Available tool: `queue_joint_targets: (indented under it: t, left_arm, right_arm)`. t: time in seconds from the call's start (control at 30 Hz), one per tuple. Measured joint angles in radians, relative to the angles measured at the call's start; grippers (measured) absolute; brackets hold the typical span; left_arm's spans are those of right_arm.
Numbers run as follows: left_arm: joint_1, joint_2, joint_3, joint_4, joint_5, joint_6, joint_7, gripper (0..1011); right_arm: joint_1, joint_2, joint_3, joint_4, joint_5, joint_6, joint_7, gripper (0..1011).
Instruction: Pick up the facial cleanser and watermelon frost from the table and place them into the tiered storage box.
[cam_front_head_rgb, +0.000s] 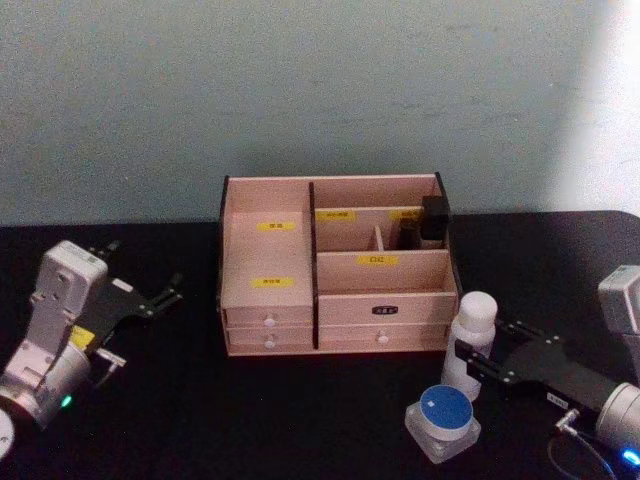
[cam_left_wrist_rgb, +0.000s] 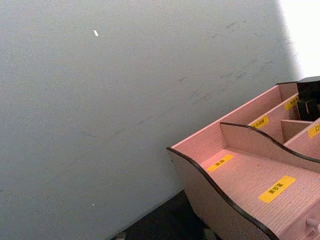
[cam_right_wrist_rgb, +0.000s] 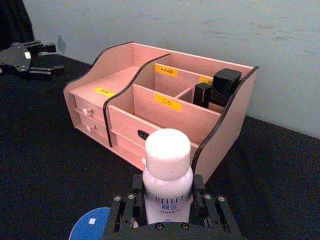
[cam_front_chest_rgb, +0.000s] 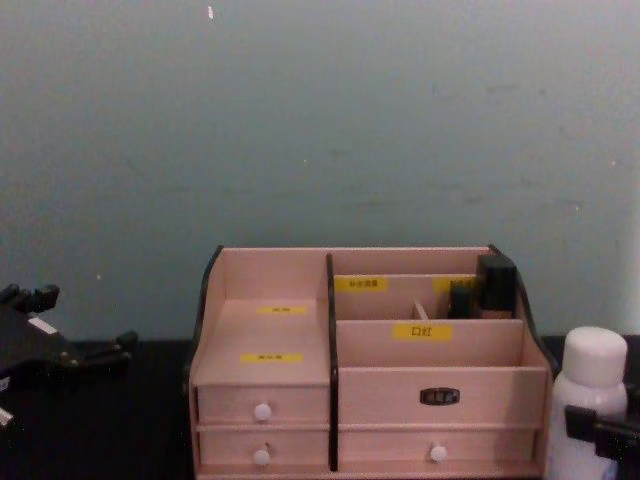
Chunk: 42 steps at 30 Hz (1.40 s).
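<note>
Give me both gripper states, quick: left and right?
Left gripper: open, holding nothing.
Right gripper: closed on the facial cleanser.

This looks like a robot test bench in a lab or workshop room. A table (cam_front_head_rgb: 300, 420) draped in plain black cloth stands against a scuffed, pale grey-green painted wall (cam_front_head_rgb: 300, 90). A light pinkish-wood tiered storage box (cam_front_head_rgb: 262, 260) with yellow labels (cam_front_head_rgb: 277, 226), a tall white bottle of facial cleanser (cam_front_head_rgb: 474, 325) and a squat blue-lidded jar of watermelon frost (cam_front_head_rgb: 443, 412) are set out like props. The black left gripper (cam_right_wrist_rgb: 52, 58) and right gripper (cam_right_wrist_rgb: 167, 192) flank them.
</note>
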Motion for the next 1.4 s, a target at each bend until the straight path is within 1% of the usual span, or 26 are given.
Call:
queue_joint_targets:
  t: [0.27, 0.47, 0.6, 0.77, 0.9, 1.1, 1.13, 1.3, 1.4]
  left_arm:
    - [0.000, 0.000, 0.000, 0.000, 0.000, 0.000, 0.000, 1001]
    - [0.000, 0.000, 0.000, 0.000, 0.000, 0.000, 0.000, 1001]
    - [0.000, 0.000, 0.000, 0.000, 0.000, 0.000, 0.000, 1001]
    - [0.000, 0.000, 0.000, 0.000, 0.000, 0.000, 0.000, 1001]
    - [0.000, 0.000, 0.000, 0.000, 0.000, 0.000, 0.000, 1001]
    - [0.000, 0.000, 0.000, 0.000, 0.000, 0.000, 0.000, 1002]
    - [0.000, 0.000, 0.000, 0.000, 0.000, 0.000, 0.000, 1001]
    - [0.000, 0.000, 0.000, 0.000, 0.000, 0.000, 0.000, 1001]
    - [0.000, 0.000, 0.000, 0.000, 0.000, 0.000, 0.000, 1001]
  right_arm:
    - [0.000, 0.000, 0.000, 0.000, 0.000, 0.000, 0.000, 589]
    - [-0.005, 0.000, 0.012, -0.008, 0.015, 0.003, 0.007, 589]
    - [-0.007, 0.002, 0.016, -0.015, 0.017, 0.003, 0.008, 589]
    - [-0.019, 0.015, 0.034, -0.052, 0.028, 0.005, 0.008, 589]
    - [-0.028, 0.032, 0.049, -0.090, 0.044, 0.019, 0.011, 589]
    - [-0.033, 0.066, 0.072, -0.156, 0.085, 0.047, 0.025, 589]
    - [-0.033, 0.066, 0.072, -0.156, 0.085, 0.047, 0.025, 589]
    - [-0.015, 0.081, 0.077, -0.191, 0.113, 0.061, 0.028, 589]
    - [0.010, 0.083, 0.070, -0.201, 0.125, 0.068, 0.030, 589]
